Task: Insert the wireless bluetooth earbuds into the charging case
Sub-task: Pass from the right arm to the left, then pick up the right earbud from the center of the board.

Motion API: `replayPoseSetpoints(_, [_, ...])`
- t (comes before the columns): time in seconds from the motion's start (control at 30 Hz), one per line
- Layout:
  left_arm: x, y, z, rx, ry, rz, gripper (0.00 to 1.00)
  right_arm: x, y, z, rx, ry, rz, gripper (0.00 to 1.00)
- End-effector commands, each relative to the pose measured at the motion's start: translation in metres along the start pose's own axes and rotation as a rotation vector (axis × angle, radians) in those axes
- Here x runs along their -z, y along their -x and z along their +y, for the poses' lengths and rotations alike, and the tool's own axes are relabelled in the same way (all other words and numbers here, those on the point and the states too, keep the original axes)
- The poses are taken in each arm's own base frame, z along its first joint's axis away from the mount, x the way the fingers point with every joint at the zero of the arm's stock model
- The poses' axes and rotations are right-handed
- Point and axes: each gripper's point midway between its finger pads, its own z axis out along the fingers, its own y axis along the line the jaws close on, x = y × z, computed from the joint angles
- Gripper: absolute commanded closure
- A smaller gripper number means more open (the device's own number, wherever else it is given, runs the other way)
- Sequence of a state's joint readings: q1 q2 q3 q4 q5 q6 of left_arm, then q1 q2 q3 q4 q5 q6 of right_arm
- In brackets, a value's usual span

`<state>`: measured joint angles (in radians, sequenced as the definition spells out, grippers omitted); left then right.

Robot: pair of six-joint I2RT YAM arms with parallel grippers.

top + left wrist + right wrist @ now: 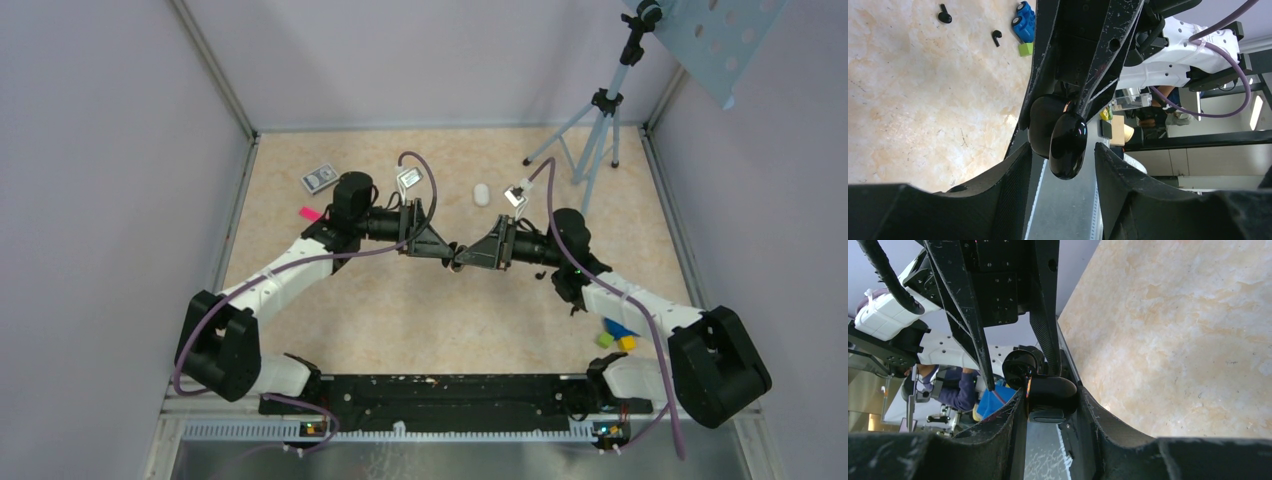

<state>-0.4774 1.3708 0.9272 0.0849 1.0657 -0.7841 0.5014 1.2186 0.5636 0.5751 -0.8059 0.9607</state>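
Right gripper (1050, 407) clamps the black case (1050, 390) aloft, probably to steady it. Left gripper (1062, 152) straddles the case with its fingers apart and seemingly not gripping. Black earbuds (944, 14) lie well apart from the case.

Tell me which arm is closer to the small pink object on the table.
Left. The pink object lies just beside the left arm; the right arm comes in from the opposite side, well apart.
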Motion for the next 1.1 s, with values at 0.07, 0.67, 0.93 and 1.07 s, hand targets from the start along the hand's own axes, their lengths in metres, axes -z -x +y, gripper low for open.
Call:
replayPoseSetpoints(0.07, [0.002, 0.003, -0.009, -0.053, -0.043, -0.01, 0.56, 0.003, 0.01, 0.012, 0.07, 0.031, -0.032, 1.0])
replayPoseSetpoints(0.67, [0.002, 0.007, 0.001, -0.028, 0.004, -0.037, 1.0, 0.004, 0.014, -0.005, 0.04, -0.055, -0.048, 0.65])
replayPoseSetpoints(0.93, [0.019, 0.011, 0.06, 0.13, 0.232, -0.076, 1.0, 0.043, 0.032, -0.032, 0.051, -0.321, -0.151, 0.23])
replayPoseSetpoints(1.07, [0.023, 0.009, 0.073, 0.155, 0.27, -0.092, 1.0, 0.098, 0.04, -0.081, 0.01, -0.708, -0.257, 0.22])
